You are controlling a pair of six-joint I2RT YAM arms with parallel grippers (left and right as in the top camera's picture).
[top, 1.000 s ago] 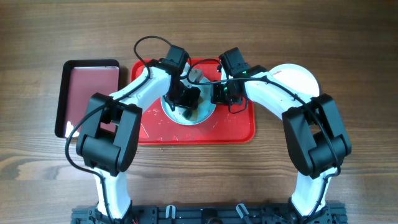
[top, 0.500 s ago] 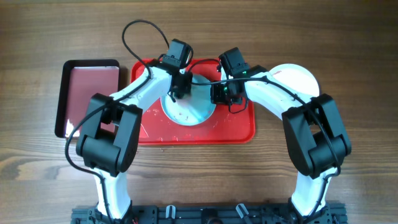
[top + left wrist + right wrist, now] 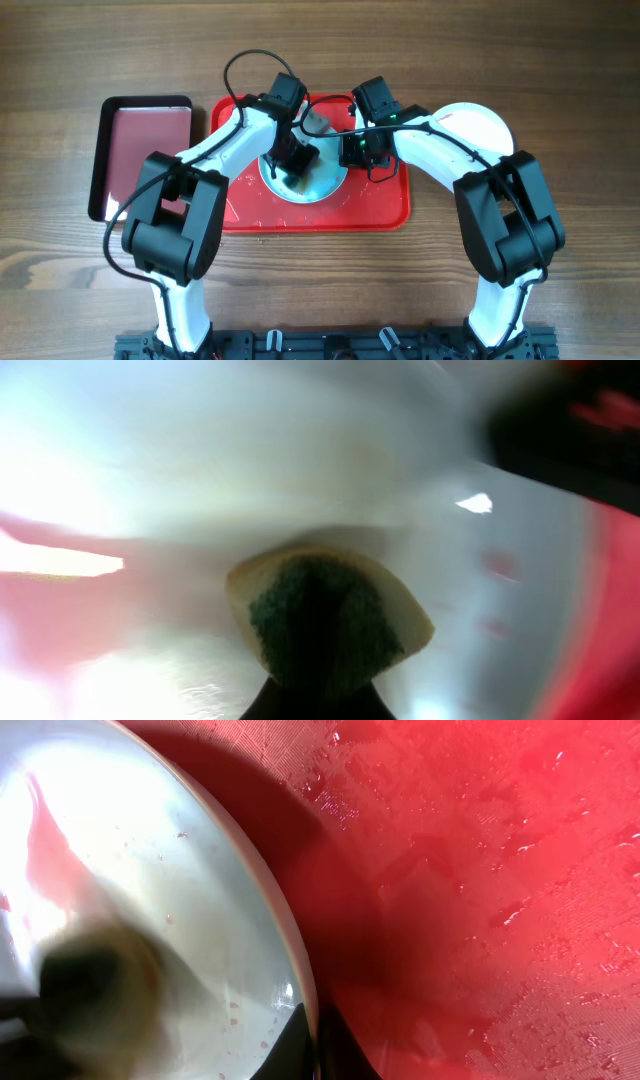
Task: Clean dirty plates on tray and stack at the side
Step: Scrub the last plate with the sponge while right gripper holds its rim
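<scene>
A pale mint plate (image 3: 318, 176) lies in the middle of the red tray (image 3: 385, 205). My left gripper (image 3: 296, 160) is shut on a yellow sponge with a green scouring face (image 3: 325, 622) and presses it on the plate's face (image 3: 180, 450). My right gripper (image 3: 352, 152) is shut on the plate's right rim (image 3: 295, 970), one finger inside and one outside. The plate shows faint red smears and spots (image 3: 45, 830). A white plate (image 3: 480, 125) lies on the table to the right of the tray, partly under my right arm.
A smaller black-rimmed tray with a maroon inside (image 3: 140, 150) lies left of the red tray. The red tray's floor (image 3: 500, 870) is wet with droplets. Both arms cross over the tray's back half.
My left gripper with the sponge moved toward the back of the plate, then came forward again onto its middle. My right gripper has kept its hold on the rim.
</scene>
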